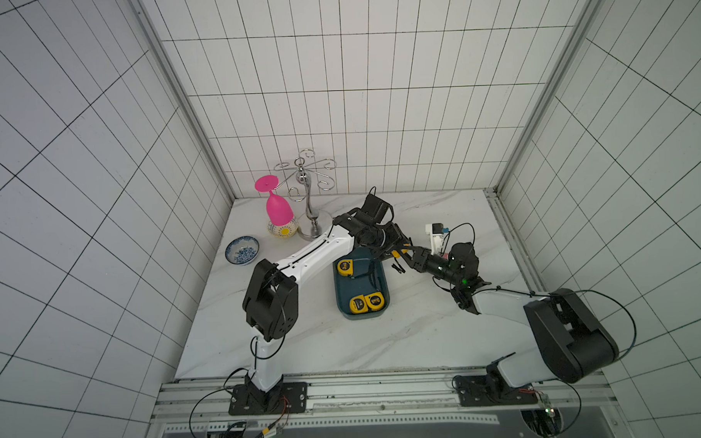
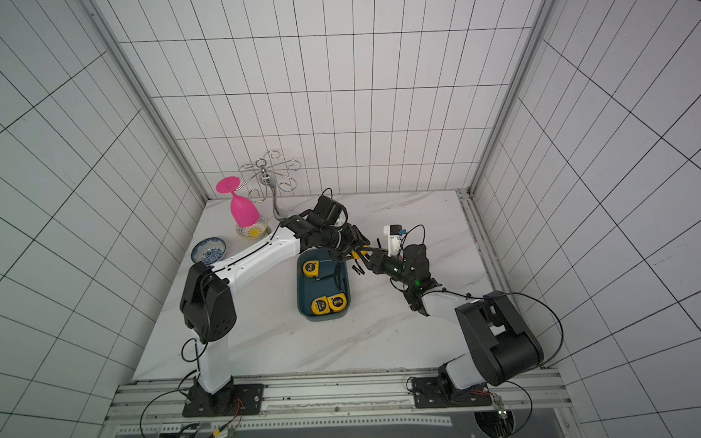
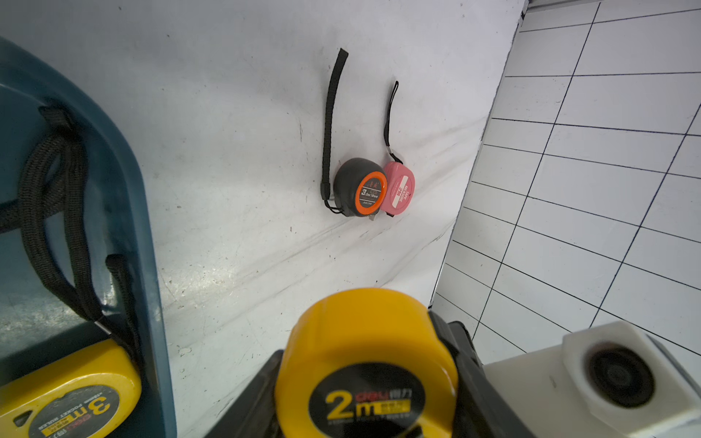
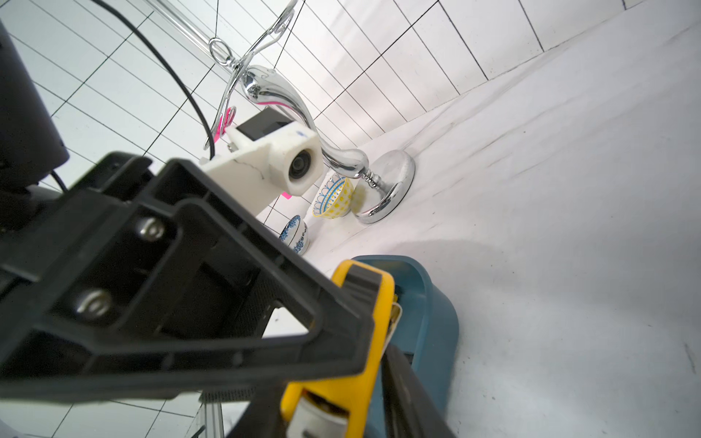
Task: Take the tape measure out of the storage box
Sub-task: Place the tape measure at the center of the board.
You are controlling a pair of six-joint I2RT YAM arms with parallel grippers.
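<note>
Small bowl (image 1: 241, 250): far left of the storage box, glazed white with blue pattern, round; inside only the painted pattern shows.
Goblet (image 1: 278, 208): pink, smooth, upside down, beyond the box to its left; its foot sits at an arm of the rack.
Patterned bowl (image 1: 282, 229): directly under the goblet, yellow and white with a flower drawing.
Rack (image 1: 311, 197): shiny chrome wire with curled hooks on a round foot, beyond the far left corner of the box.
Table (image 1: 305, 342): white marble-look top with grey veins.
Storage box (image 1: 361, 288): dark teal plastic, shallow, with rounded corners. It holds three yellow tape measures: one in the far left corner (image 1: 345, 266) and two side by side at the near end (image 1: 358, 304). Black woven straps lie across the middle. One tape measure's label reads "3m POCKET RULER".
2 m tape measure (image 3: 366, 364): yellow rounded case with a black round label reading "2m"; the red word beside it reads "deli". It is in the air, just off the far right corner of the box, outside the rim.
Left gripper (image 1: 398, 248): closed on the 2 m tape measure, one black finger on each side.
Right gripper (image 4: 330, 398): narrow, with dark fingers against both flat sides of the same case.
Black tape measure (image 3: 360, 187): on the table right of the box, with an orange ring and a large "3".
Pink tape measure (image 3: 398, 188): touching the black one, with a white label reading "2m".
</note>
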